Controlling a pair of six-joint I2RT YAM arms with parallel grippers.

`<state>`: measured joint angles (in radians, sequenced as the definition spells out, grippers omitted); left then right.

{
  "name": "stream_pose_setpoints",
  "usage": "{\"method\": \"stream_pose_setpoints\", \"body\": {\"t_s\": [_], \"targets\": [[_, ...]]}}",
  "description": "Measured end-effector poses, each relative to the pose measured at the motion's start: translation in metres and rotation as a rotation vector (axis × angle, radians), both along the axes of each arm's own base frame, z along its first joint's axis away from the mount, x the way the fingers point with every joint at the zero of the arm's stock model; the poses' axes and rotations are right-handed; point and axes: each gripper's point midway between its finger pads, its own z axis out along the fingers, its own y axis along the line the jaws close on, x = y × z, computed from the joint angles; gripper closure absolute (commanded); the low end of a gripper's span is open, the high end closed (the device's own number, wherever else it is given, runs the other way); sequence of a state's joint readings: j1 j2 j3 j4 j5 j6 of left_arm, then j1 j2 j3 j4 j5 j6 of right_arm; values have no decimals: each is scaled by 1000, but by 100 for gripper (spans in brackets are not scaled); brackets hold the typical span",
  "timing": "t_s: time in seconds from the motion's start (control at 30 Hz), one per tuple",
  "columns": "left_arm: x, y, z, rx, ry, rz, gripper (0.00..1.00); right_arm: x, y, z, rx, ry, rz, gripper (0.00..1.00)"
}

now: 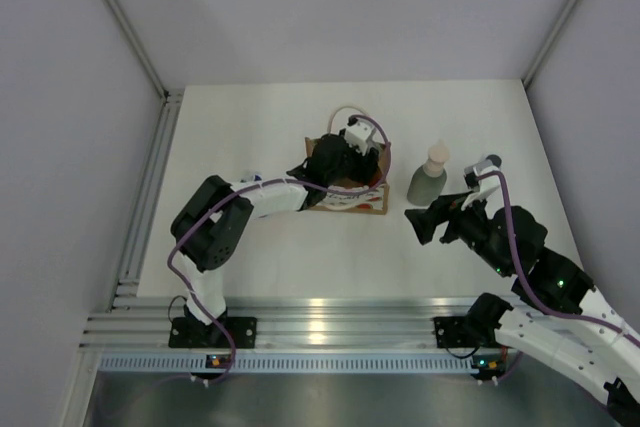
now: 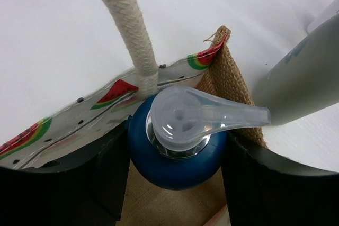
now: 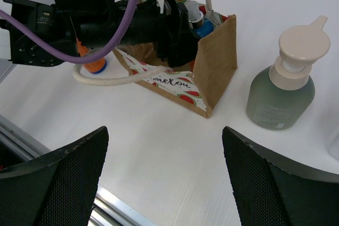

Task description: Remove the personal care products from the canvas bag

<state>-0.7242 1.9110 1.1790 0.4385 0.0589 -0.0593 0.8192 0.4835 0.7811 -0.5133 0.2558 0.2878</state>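
Observation:
The canvas bag (image 1: 352,203) stands mid-table, tan with a watermelon pattern; it also shows in the left wrist view (image 2: 229,80) and the right wrist view (image 3: 214,62). My left gripper (image 1: 336,161) reaches into its top, and its jaws (image 2: 177,154) press both sides of a blue-capped bottle with a clear pump (image 2: 175,170). The grey-green bottle with a beige cap (image 1: 426,183) stands upright on the table right of the bag (image 3: 278,99). An orange bottle with a blue cap (image 3: 96,66) lies on the table left of the bag. My right gripper (image 1: 428,223) is open and empty.
A white rope handle (image 3: 122,75) hangs over the bag's front onto the table. A pale object (image 3: 335,149) is cut off at the right edge of the right wrist view. The metal rail (image 1: 320,332) runs along the near edge.

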Motion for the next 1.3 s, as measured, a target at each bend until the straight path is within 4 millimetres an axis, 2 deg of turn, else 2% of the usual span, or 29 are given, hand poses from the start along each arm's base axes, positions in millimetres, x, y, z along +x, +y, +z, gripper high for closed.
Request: {"method": "stream_pose_setpoints", "body": {"t_s": [0.27, 0.6, 0.8, 1.07, 1.3], "targets": [[3, 15, 15, 18, -23, 73, 100, -1, -1, 2, 7, -8, 1, 15], [0, 21, 37, -11, -24, 99, 100, -4, -5, 8, 21, -29, 1, 15], [-9, 29, 75, -45, -59, 102, 100, -5, -6, 10, 28, -37, 1, 15], [-28, 40, 137, -114, -131, 100, 100, -6, -8, 11, 33, -42, -3, 15], [-39, 64, 182, -154, -182, 160, 100, -5, -8, 11, 33, -43, -8, 15]]}}
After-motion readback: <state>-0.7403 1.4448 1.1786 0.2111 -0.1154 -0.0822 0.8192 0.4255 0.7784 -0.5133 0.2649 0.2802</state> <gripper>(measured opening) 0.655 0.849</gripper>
